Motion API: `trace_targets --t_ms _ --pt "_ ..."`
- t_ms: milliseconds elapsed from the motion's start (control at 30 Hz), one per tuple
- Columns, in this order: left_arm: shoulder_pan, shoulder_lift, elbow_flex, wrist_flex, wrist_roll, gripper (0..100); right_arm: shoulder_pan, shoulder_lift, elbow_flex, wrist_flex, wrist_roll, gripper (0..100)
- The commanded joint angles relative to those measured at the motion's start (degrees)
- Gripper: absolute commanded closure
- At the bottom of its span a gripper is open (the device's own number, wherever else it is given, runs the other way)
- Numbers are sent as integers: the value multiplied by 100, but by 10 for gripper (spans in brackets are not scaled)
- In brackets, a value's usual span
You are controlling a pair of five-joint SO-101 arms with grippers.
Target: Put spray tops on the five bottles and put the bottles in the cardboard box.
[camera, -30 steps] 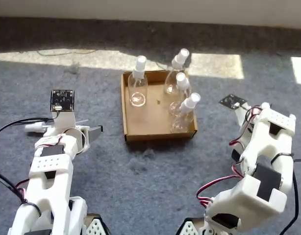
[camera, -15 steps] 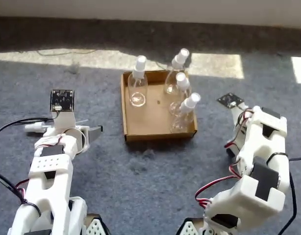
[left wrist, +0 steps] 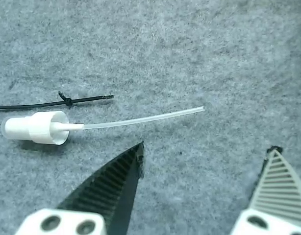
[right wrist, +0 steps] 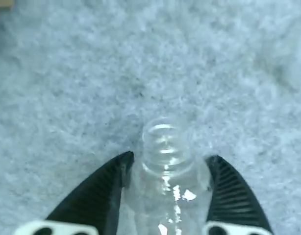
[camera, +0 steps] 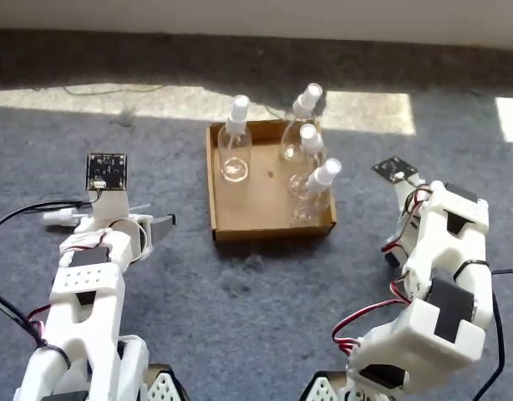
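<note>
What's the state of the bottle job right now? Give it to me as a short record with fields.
In box: four capped bottles standing in the cardboard box
Fifth bottle: uncapped bottle, neck bare
Right gripper: right gripper closing on the uncapped bottle
Loose part: spray top with its tube, lying on the carpet
Left gripper: left gripper open, empty, above the carpet beside the spray top
Left to do: cap the fifth bottle, box it

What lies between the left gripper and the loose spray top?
In the left wrist view, only bare carpet lies between the left gripper and the spray top.
</note>
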Motion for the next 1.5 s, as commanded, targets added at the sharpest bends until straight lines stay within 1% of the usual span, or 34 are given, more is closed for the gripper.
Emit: trace_targets --t_ms 0,33,67,100,133,200,267,367,433,500,567,633,700,767,900,1000,1100,1167,1367,1467 --pt "66 -154 -48 -53 18 663 48 -75 -66 40 -273 962" --pt "40 -154 -84 -44 18 663 48 -75 -66 40 -563 997" --pt "-84 -163 -171 35 18 663 66 -75 -75 40 -853 996" --pt "-224 -163 -391 264 18 663 119 -92 -75 48 -1073 988" --pt "-374 -163 -699 659 18 663 171 -145 -75 48 -1187 994" --pt "-769 -110 -1393 1556 18 663 224 -382 -75 48 -1240 995" --pt "-1262 -66 -1991 2119 -9 663 224 -743 -75 48 -1240 995" --pt "-1851 180 -2993 2796 -571 663 198 -1490 -40 48 -1240 995" --pt "-2141 532 -3688 3174 -985 663 163 -2053 22 92 -1240 995" --pt "-2457 1051 -4338 3464 -1310 663 40 -2563 189 391 -1248 995" --pt "-2721 1701 -4884 3710 -1363 663 -207 -3046 330 734 -1248 995" --pt "-2835 2448 -5279 4000 -1327 663 -532 -3389 479 1033 -1257 995" --pt "-2862 3204 -5604 4176 -1090 663 -875 -3697 655 1182 -1424 995" --pt "-2862 3873 -5938 4176 -571 663 -1165 -3960 813 1253 -1785 995" --pt "-2870 5015 -6686 4202 1020 660 -1508 -4321 1103 1262 -2004 995" --pt "-2870 5543 -7169 4255 2171 663 -1525 -4444 1253 1262 -2004 995" --pt "-2853 5859 -7556 4457 2954 663 -1525 -4505 1367 1262 -1987 995" --pt "-2809 6044 -7732 4580 3138 663 -1525 -4514 1411 1262 -1987 995" --pt "-2589 6466 -7881 4844 3130 663 -1525 -4514 1411 1262 -1987 995" --pt "-2431 6492 -7890 5169 3051 664 -1525 -4514 1411 1262 -1987 995"
